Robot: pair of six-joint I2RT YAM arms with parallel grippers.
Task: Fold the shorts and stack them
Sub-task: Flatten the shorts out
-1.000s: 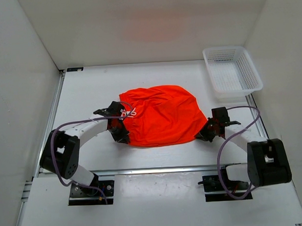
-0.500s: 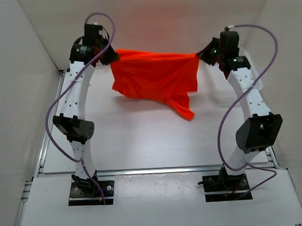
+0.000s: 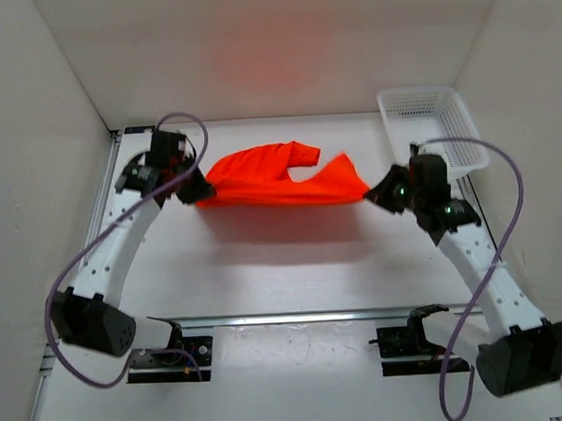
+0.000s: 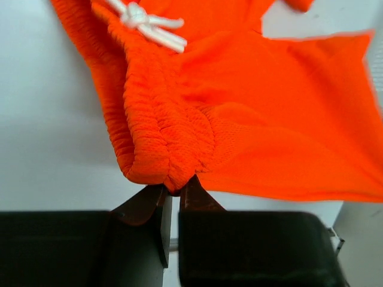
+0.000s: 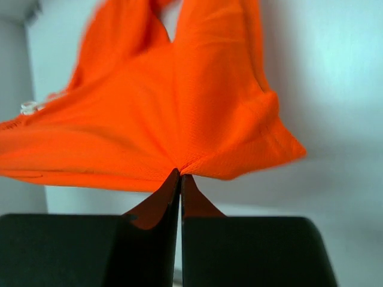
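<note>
1. Now that both arms have dropped from high up, the shorts (image 3: 279, 176) hang stretched low over the far table (image 3: 265, 276) between left claw (image 3: 198, 191) and right claw (image 3: 378, 192), ready to lay flat.
2. The left claw (image 4: 175, 188) pinches the bunched waistband (image 4: 161, 137).
3. The right claw (image 5: 180, 177) pinches the shorts' thin side.

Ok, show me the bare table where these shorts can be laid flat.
Widest bare table: between the held shorts and the near rail, flanked by both arms. A narrower strip runs behind the shorts to the back wall. Crowded: the far right corner, with the mesh basket by the right gripper.
</note>
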